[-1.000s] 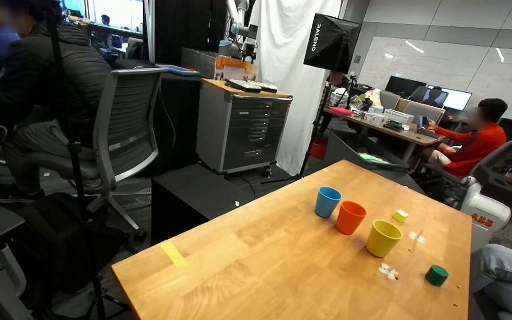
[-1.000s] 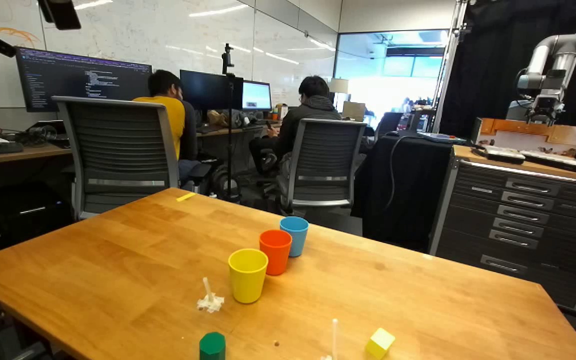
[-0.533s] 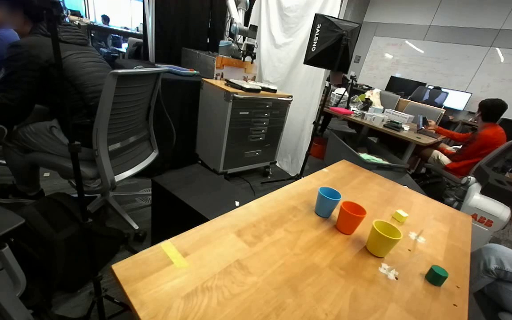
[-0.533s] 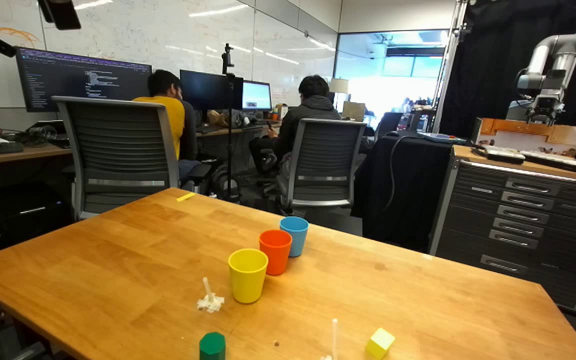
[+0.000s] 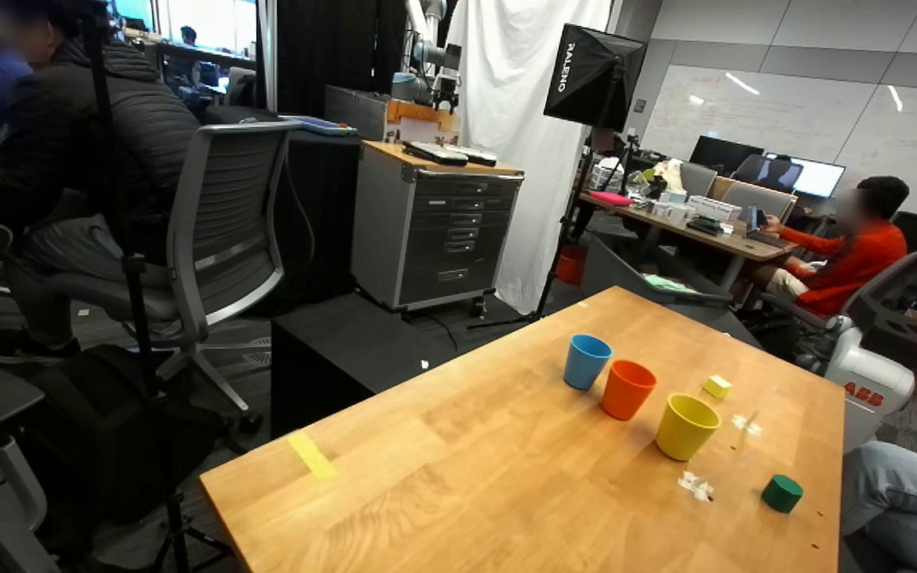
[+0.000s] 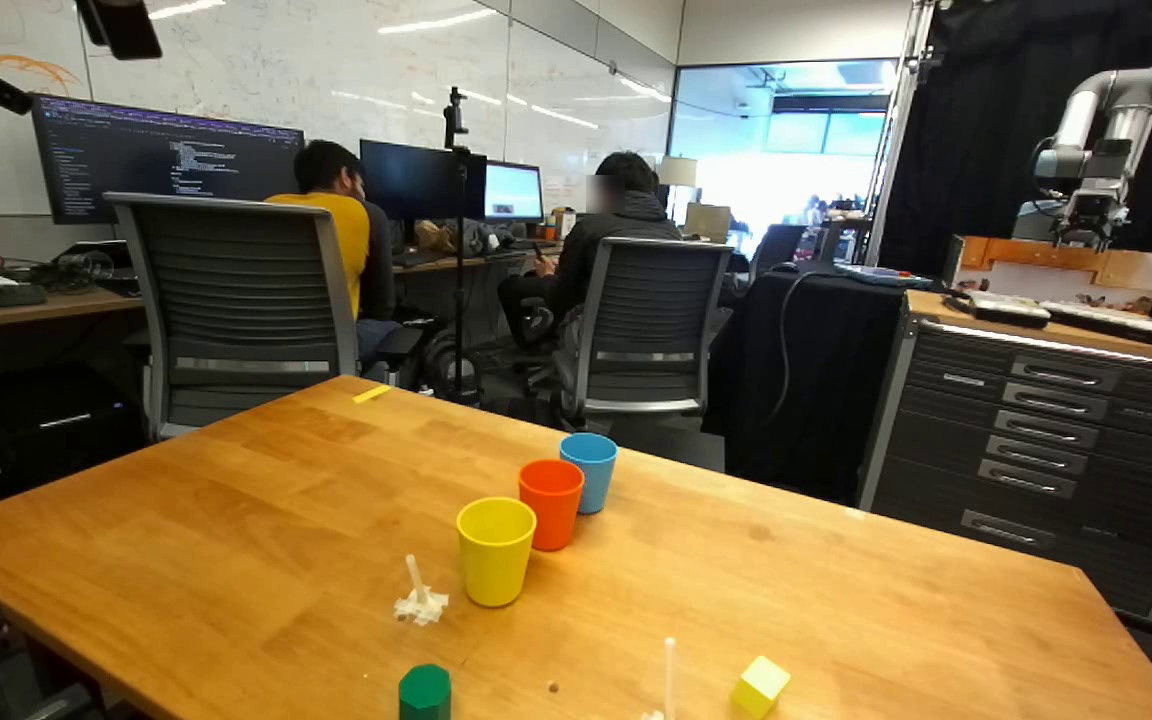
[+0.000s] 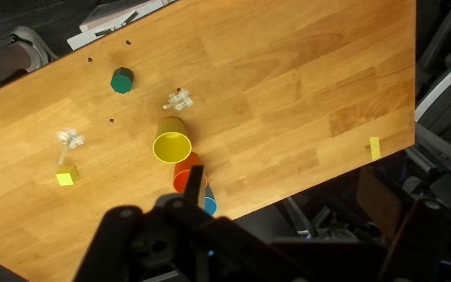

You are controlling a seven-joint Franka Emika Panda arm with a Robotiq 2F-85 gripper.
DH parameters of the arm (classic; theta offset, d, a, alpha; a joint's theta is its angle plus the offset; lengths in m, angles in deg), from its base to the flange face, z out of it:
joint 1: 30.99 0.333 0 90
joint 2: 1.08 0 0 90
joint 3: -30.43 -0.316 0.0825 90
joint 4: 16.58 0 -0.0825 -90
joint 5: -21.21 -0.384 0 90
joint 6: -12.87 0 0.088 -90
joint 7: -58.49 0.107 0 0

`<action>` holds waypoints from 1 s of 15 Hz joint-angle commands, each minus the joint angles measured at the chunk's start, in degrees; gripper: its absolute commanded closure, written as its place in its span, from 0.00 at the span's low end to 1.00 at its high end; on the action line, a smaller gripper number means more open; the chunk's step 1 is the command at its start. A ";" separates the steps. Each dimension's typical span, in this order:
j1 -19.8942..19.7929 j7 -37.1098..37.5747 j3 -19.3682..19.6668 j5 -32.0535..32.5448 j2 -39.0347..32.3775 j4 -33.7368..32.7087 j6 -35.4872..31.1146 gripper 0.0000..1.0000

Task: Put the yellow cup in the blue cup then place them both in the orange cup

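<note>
In an exterior view we've got yellow cup, then orange cup and blue cup toward ten o'clock; can't tell if the fingers are spread.

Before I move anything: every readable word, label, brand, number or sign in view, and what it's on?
"RALENO": on the black softbox, in an exterior view.
"ABB": on the white machine part, in an exterior view.
Too small or blurred to read: text on the dark monitor, whiteboard writing, label-like strip on the drawer cabinet.
No lettering shows on the yellow cup, orange cup or blue cup.
</note>
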 commanded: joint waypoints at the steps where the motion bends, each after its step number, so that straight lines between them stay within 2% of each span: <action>1: -0.45 -0.35 -0.34 -0.39 -0.07 -0.17 0.20 0.00; 7: -0.45 -0.35 -0.34 -0.39 -0.07 -0.17 0.20 0.00; 10: -0.91 1.59 -1.15 -1.14 -1.74 -0.11 -6.05 0.00; 15: -3.71 6.09 0.32 -2.57 -8.13 -0.13 -19.10 0.00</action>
